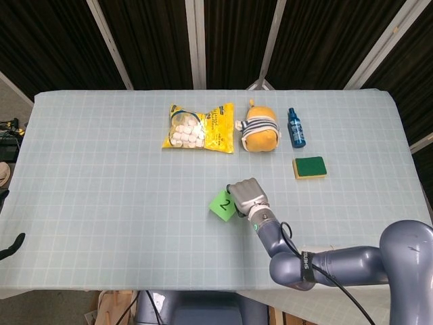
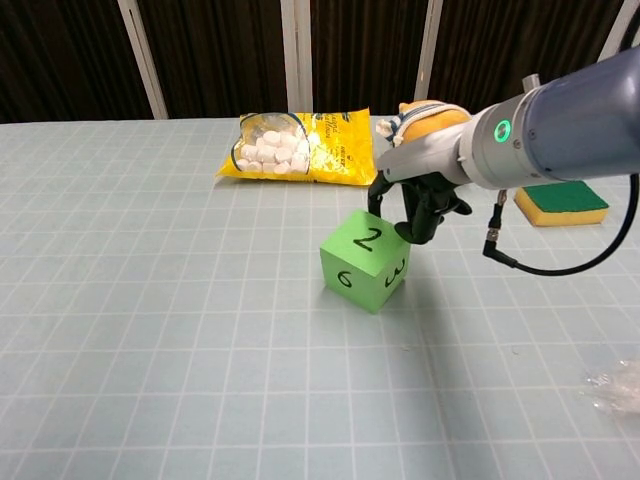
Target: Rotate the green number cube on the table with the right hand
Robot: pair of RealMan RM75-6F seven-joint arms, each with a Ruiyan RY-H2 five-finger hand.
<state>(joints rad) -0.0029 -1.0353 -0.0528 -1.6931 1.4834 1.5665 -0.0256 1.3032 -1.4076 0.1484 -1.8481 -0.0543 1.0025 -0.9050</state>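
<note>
The green number cube (image 1: pixel 220 204) (image 2: pixel 363 263) sits near the table's middle, turned with one corner toward me. It shows 2 on top, with 6 and 3 on its near faces. My right hand (image 1: pixel 249 196) (image 2: pixel 414 206) hangs over the cube's far right corner. Its thumb is behind the cube and its curled fingers (image 2: pixel 418 228) press the right face, but it only pushes that corner. Of my left hand only a dark sliver (image 1: pixel 12 248) shows at the table's left edge in the head view.
At the back lie a yellow snack bag (image 1: pixel 198 127) (image 2: pixel 298 147), a striped yellow plush (image 1: pixel 259 131) (image 2: pixel 432 114) and a blue bottle (image 1: pixel 295 128). A green-and-yellow sponge (image 1: pixel 309 166) (image 2: pixel 561 201) lies to the right, and clear plastic (image 1: pixel 346 252) (image 2: pixel 615 386) lies near the front right edge.
</note>
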